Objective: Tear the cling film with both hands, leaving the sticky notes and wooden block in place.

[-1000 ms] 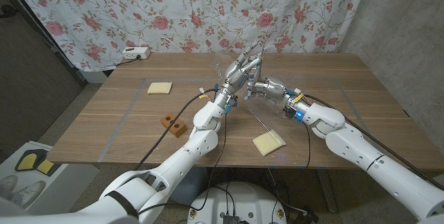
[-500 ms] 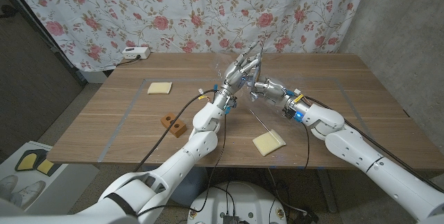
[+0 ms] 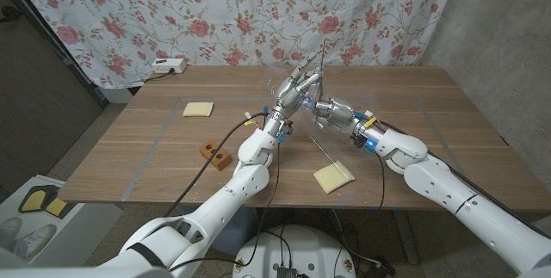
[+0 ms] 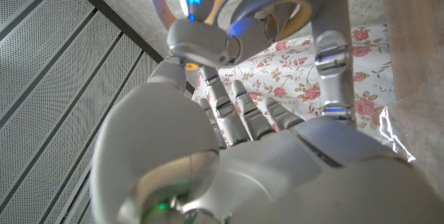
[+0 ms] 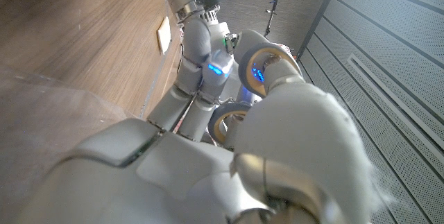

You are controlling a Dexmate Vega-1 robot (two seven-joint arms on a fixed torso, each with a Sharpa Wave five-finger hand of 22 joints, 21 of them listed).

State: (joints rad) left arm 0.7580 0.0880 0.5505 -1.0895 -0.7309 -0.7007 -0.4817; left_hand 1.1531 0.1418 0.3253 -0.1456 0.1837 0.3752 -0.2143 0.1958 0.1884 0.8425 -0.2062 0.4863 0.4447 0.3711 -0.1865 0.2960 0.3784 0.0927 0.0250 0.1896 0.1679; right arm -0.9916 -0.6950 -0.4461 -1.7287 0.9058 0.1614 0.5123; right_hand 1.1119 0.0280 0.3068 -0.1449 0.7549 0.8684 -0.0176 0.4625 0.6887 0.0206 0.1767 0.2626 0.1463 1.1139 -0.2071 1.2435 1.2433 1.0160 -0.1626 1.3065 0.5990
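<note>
Head view carries no readable writing. Above the wooden table (image 3: 413, 110), the left hand (image 3: 295, 89) and right hand (image 3: 328, 111) meet, both at the raised scissors. One sticky-note pad (image 3: 333, 177) lies nearer than the hands, another (image 3: 198, 108) left, with the wooden block (image 3: 215, 153) near the left forearm.

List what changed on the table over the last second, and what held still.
Little changed. The left hand and right hand stay raised together over the table's middle, holding the scissors; the right hand edged slightly toward the left. Both sticky-note pads and the wooden block stayed in place.
</note>
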